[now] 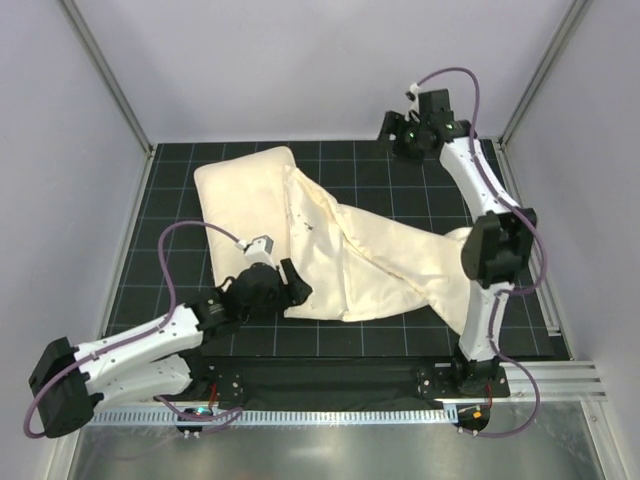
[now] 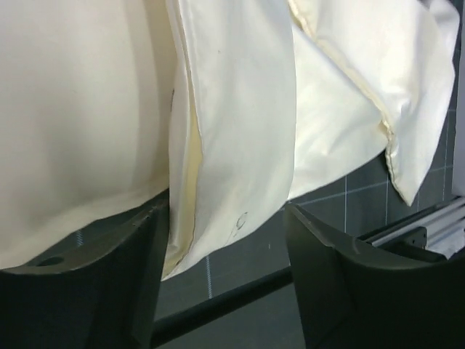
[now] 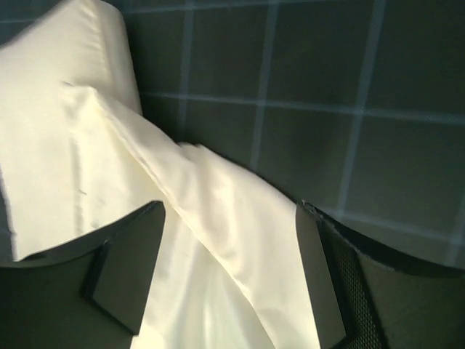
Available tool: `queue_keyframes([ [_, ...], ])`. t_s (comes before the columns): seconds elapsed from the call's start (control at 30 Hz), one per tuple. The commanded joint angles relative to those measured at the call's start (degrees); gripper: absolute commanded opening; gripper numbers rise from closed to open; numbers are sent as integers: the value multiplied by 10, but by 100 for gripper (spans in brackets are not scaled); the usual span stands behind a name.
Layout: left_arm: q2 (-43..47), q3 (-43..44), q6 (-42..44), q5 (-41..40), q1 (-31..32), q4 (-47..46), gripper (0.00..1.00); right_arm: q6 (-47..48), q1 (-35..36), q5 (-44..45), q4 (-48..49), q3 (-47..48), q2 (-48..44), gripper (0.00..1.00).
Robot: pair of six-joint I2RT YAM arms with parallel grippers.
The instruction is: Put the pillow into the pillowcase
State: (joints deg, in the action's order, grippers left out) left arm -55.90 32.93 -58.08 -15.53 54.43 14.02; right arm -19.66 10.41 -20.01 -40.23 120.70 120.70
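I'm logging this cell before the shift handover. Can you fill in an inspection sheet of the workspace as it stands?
Surface: black gridded mat, partly under fabric.
Job's things: pillow at far left; pillowcase overlaps its right edge and trails toward the right arm.
Clutter: nothing seen.
Grippers: left gripper jaws open, pillowcase hem below them; right gripper jaws open, at the far edge.
Cables: purple cables loop off both arms.
Surroundings: pale walls, metal frame.

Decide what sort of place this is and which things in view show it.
Probably a robotics lab test cell: a black gridded mat, metal frame posts around plain walls, and an aluminium rail along the near edge.
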Motion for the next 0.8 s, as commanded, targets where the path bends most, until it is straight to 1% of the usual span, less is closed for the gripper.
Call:
queue_keyframes([
  [0.0,65,15,11,-99,1,38,70,43,-8,173,-1,-199,-251,80],
  [0.03,84,20,23,-108,2,46,71,31,-9,189,35,-257,-292,80],
  [0.07,90,26,32,-115,2,59,71,-3,-13,202,44,-349,-336,82],
  [0.1,94,34,42,-131,2,66,71,-20,-13,255,47,-386,-371,91],
  [0.13,92,51,52,-135,1,73,72,-33,-13,264,44,-419,-430,92],
  [0.17,89,63,69,-140,2,92,72,-45,-13,270,40,-472,-454,92],
  [0.23,75,96,84,-151,2,113,72,-50,-12,270,17,-512,-507,92],
  [0.27,63,104,97,-152,3,117,72,-46,-11,263,11,-547,-520,92],
  [0.33,47,129,112,-131,3,118,72,-28,-7,232,-1,-589,-555,89],
  [0.43,0,156,141,-85,12,101,71,-13,-4,207,-11,-640,-577,84],
  [0.47,-30,170,146,-78,33,94,70,-14,-1,208,-14,-650,-582,78],
  [0.5,-43,172,156,-78,48,67,70,-17,2,208,-20,-657,-581,74],
  [0.53,-60,172,162,-80,64,45,69,-25,5,189,-19,-673,-580,73],
  [0.57,-90,173,162,-84,90,30,69,-33,8,186,-15,-683,-577,72],
  [0.63,-127,173,157,-60,102,-25,70,-74,14,179,9,-721,-576,72],
  [0.67,-144,173,154,-30,106,-41,70,-92,16,175,17,-734,-586,73],
  [0.7,-181,174,145,-14,107,-59,70,-105,18,173,41,-749,-593,75],
  [0.73,-197,174,141,-2,107,-90,70,-132,19,177,49,-776,-600,77],
  [0.77,-215,174,138,22,107,-107,70,-140,19,189,58,-786,-614,79],
])
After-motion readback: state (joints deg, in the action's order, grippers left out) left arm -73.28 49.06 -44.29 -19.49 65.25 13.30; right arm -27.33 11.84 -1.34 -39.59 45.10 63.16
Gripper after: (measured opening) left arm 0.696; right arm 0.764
